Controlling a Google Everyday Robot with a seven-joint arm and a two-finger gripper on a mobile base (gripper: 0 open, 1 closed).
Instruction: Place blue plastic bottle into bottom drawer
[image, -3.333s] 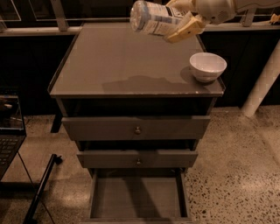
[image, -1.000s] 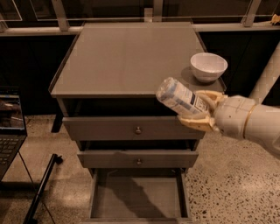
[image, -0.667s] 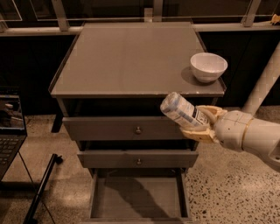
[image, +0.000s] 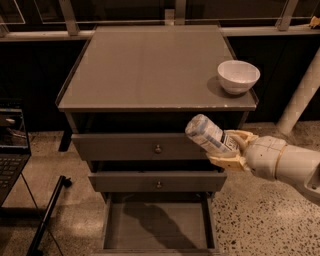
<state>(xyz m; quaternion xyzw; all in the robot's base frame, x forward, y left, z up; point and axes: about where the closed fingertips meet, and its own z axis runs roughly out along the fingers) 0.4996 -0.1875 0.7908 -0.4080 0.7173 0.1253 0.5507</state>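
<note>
The blue plastic bottle (image: 207, 135) is clear with a white-and-pale-blue label and lies tilted in my gripper (image: 231, 148), which is shut on it. The gripper holds it in the air in front of the cabinet's right side, level with the top knobbed drawer (image: 150, 146). The bottom drawer (image: 157, 227) is pulled open below and to the left of the bottle; its flat floor holds nothing. My pale arm (image: 287, 165) comes in from the right.
A white bowl (image: 238, 76) sits at the right edge of the cabinet top (image: 150, 65). The middle drawer (image: 157, 181) is slightly pulled out. A laptop (image: 12, 145) and a dark pole (image: 47, 215) are at the left. A white post (image: 300, 97) stands at the right.
My gripper has carried the bottle from above the cabinet top down to its front right side, and it keeps sinking slightly toward the open bottom drawer.
</note>
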